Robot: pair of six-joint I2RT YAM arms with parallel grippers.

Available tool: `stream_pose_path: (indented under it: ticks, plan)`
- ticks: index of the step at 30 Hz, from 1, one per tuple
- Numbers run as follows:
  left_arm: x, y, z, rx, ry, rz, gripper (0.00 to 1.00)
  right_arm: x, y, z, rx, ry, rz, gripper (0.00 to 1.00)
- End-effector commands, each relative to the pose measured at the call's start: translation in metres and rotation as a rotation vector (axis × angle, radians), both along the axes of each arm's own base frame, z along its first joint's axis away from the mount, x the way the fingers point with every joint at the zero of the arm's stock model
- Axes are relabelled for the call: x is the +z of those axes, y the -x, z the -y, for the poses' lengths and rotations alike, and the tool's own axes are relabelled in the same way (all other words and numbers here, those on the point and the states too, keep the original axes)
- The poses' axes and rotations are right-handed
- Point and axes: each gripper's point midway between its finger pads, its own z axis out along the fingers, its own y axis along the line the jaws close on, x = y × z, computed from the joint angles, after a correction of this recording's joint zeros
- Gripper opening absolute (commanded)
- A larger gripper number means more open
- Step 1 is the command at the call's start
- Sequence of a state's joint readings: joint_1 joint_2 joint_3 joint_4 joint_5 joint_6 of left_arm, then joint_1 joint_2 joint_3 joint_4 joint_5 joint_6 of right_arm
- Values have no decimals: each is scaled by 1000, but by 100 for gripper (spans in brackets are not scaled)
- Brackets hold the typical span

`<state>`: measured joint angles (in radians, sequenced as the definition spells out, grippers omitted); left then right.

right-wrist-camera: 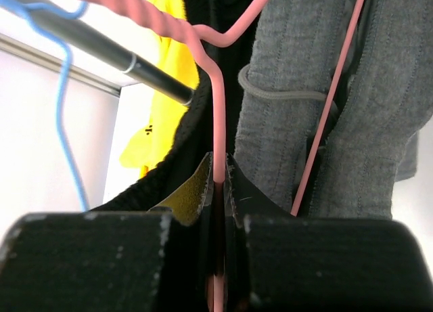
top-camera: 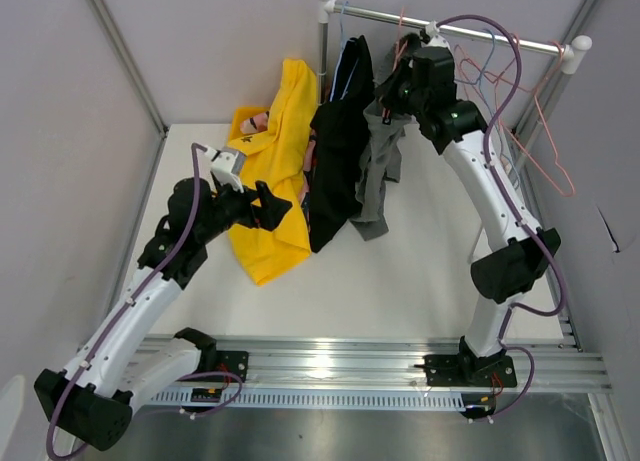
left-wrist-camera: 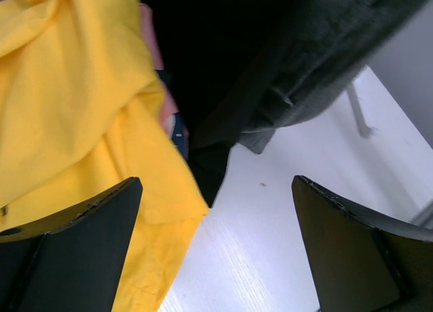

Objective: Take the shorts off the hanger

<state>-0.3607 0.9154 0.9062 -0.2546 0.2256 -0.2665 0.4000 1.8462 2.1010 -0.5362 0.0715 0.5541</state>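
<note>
My right tool (right-wrist-camera: 218,182) pinches the thin pink wire hanger (right-wrist-camera: 217,116), with the soft grey ribbed shorts (right-wrist-camera: 284,143) hanging just beside it, apparently not yet off; my left tool (left-wrist-camera: 216,244) gapes wide, holding nothing.

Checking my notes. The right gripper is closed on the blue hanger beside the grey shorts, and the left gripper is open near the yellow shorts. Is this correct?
Not fully. The right gripper is closed on the pink hanger, not the blue hanger; the right wrist view shows it. The grey shorts are beside it, and the left gripper is open near the yellow shorts.
</note>
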Motion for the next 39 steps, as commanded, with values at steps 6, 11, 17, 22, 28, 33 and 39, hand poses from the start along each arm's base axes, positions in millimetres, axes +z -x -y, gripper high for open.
stream_pose_path:
  ticks: [6,11,17,22,28,33,39]
  plan:
    - [53,60,90,-395,38,189,99,137,83,14,-14,-71,292,0]
    - [68,63,130,-401,65,206,99,145,120,11,-8,-92,313,0]
    - [85,67,185,-457,84,286,99,135,141,5,13,-124,286,0]
    - [98,75,220,-498,118,314,99,125,151,-1,36,-148,270,0]
    - [98,77,239,-503,106,325,99,118,155,-4,44,-154,255,0]
    - [84,64,241,-450,66,308,77,130,162,-1,48,-174,277,0]
    - [70,45,239,-353,28,295,3,139,168,3,49,-179,288,0]
